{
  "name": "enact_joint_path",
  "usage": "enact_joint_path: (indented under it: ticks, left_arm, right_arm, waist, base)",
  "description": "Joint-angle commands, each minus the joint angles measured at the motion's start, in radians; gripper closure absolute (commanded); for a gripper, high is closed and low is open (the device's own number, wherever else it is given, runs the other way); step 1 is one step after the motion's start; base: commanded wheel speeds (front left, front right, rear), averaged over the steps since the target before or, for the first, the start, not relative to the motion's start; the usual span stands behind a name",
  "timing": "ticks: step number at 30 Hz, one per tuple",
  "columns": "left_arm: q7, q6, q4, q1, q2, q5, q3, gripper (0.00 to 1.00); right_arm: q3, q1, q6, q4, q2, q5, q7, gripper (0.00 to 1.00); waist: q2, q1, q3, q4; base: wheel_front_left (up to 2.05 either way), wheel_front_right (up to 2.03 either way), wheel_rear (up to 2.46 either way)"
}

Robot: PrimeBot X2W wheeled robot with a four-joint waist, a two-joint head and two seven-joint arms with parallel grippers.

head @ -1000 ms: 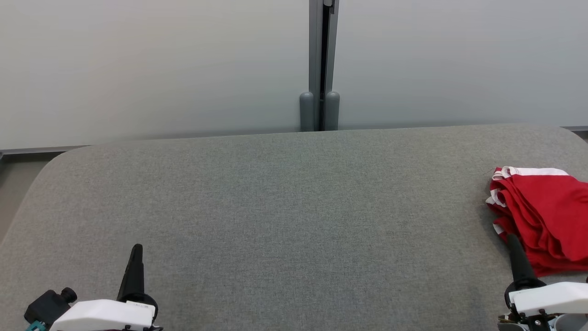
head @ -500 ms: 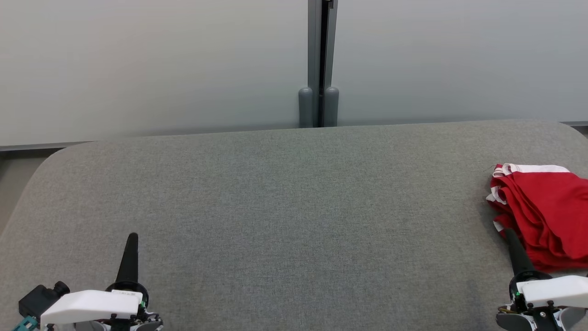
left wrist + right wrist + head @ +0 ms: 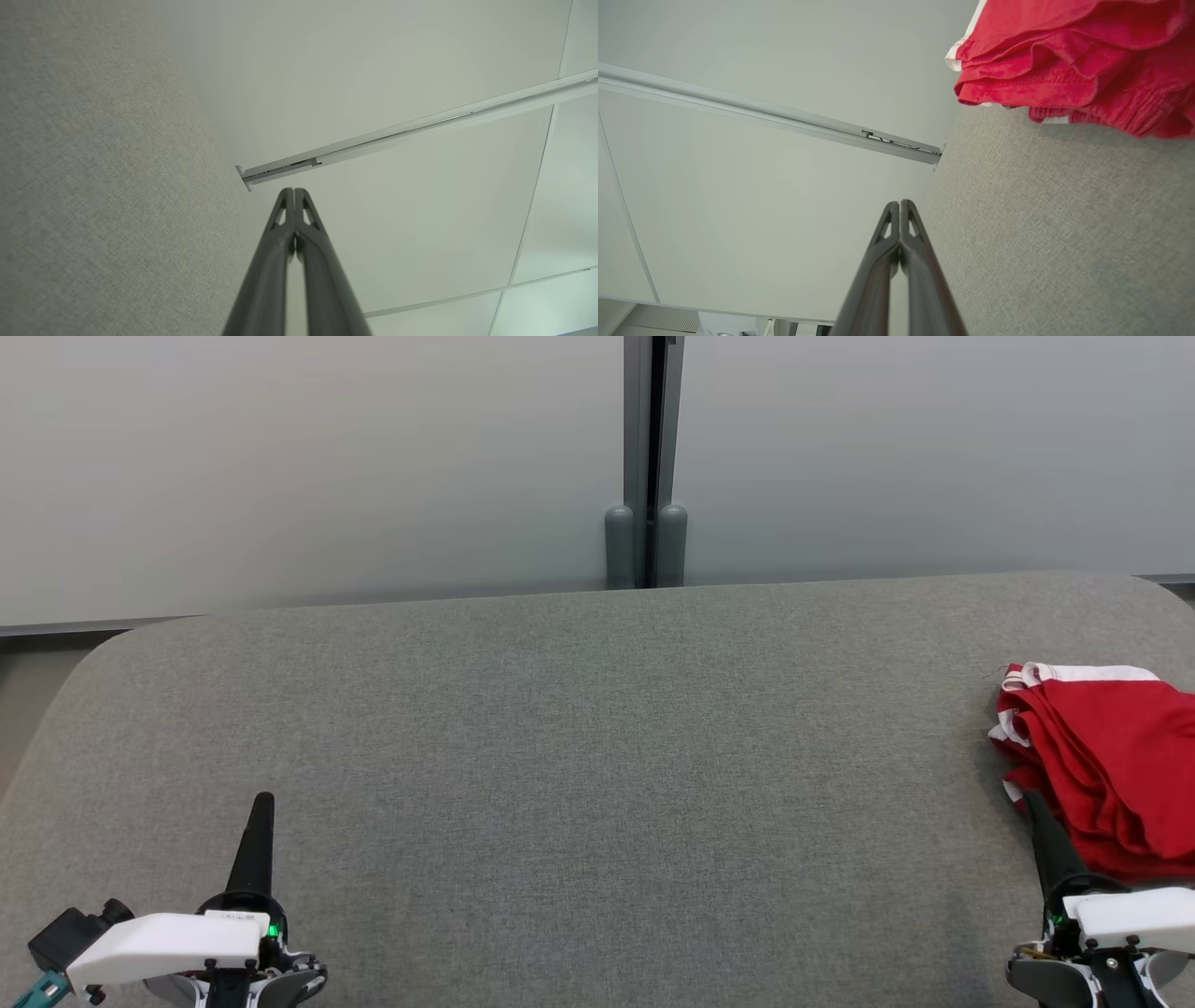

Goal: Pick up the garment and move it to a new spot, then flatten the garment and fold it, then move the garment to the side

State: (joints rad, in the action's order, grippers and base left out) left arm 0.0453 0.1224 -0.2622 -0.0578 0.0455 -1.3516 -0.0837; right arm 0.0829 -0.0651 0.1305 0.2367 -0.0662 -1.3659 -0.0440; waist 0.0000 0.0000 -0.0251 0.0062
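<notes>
Folded red garment at the bench's right edge, long axis far-to-near, white-trimmed end farthest, right gripper clenched empty beside it, left gripper clenched empty near the front-left corner

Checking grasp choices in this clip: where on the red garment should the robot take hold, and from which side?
Probably the bunched left edge of the red garment, where layered folds and white trim stack above the gray surface. Come from the surface's middle with the right hand, which sits shut beside that edge and must open first.
</notes>
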Motion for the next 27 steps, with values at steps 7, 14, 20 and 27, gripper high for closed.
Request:
enact_joint_path:
  ticks: [7, 14, 20, 27]
  left_arm:
    - [0.019, 0.009, 0.012, -0.033, 0.006, -0.069, -0.013, 1.0]
    - [0.033, 0.01, 0.014, -0.042, 0.007, -0.124, -0.018, 1.0]
    - [0.045, 0.011, 0.015, -0.044, 0.007, -0.165, -0.023, 1.0]
    - [0.059, 0.01, 0.017, -0.053, 0.007, -0.211, -0.028, 1.0]
  right_arm:
    - [0.012, -0.026, 0.0, -0.002, 0.001, -0.068, -0.022, 1.0]
    - [0.019, -0.031, 0.0, 0.001, 0.005, -0.118, -0.038, 1.0]
    - [0.024, -0.036, 0.0, 0.004, 0.008, -0.157, -0.049, 1.0]
    - [0.028, -0.043, 0.0, 0.007, 0.012, -0.2, -0.061, 1.0]
  waist:
    - [0.0, 0.0, 0.006, -0.001]
    - [0.0, 0.0, 0.011, -0.003]
    - [0.0, 0.0, 0.016, -0.004]
    - [0.0, 0.0, 0.022, -0.005]
  base:
    - [0.0, 0.0, 0.0]
    - [0.0, 0.0, 0.0]
    - [0.0, 0.0, 0.0]
    - [0.0, 0.0, 0.0]
